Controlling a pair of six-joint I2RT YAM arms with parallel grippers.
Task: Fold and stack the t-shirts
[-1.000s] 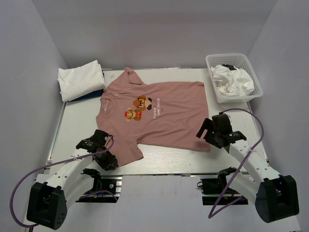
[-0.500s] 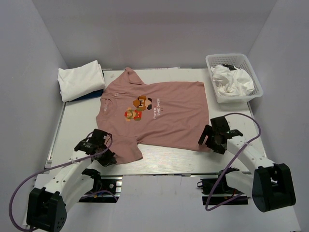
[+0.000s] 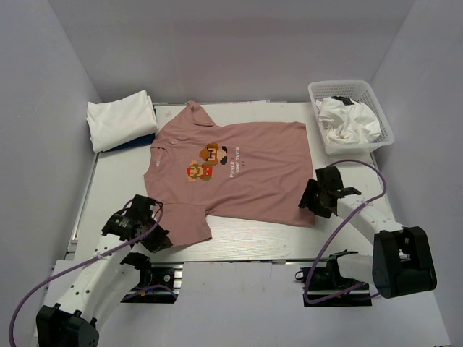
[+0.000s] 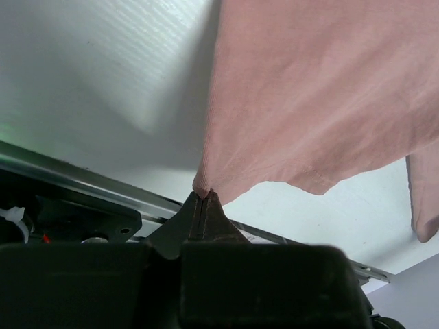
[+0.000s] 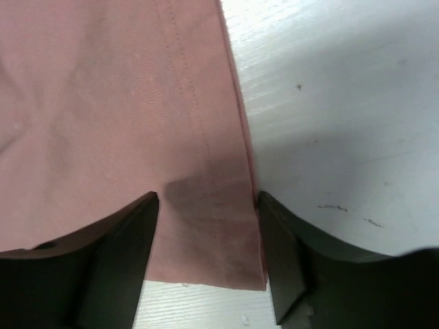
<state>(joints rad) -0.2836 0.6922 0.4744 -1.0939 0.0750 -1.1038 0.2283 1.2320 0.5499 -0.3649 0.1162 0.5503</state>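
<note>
Now, the pink tee (image 3: 239, 170) lies spread flat mid-table (image 3: 116, 188), collar left, hem right. The left gripper (image 4: 202, 199) is pinched tight on the near sleeve's corner, by the near-left edge. The right gripper (image 5: 206, 205) has its jaws apart, astride the hem corner on the near-right side, with cloth between them not yet nipped.

To do this well, I'd say close the right on the cloth well inside the stitched hem. Then lift both corners level and together, so the fold lands straight.

Whether the right tips touch the cloth, the wrist view doesn't show. A folded white tee (image 3: 121, 119) sits at the far-left corner, with only a blue sliver showing beneath it. The basket (image 3: 383, 126) at the far right holds crumpled white cloth; how many pieces, I can't tell.
</note>
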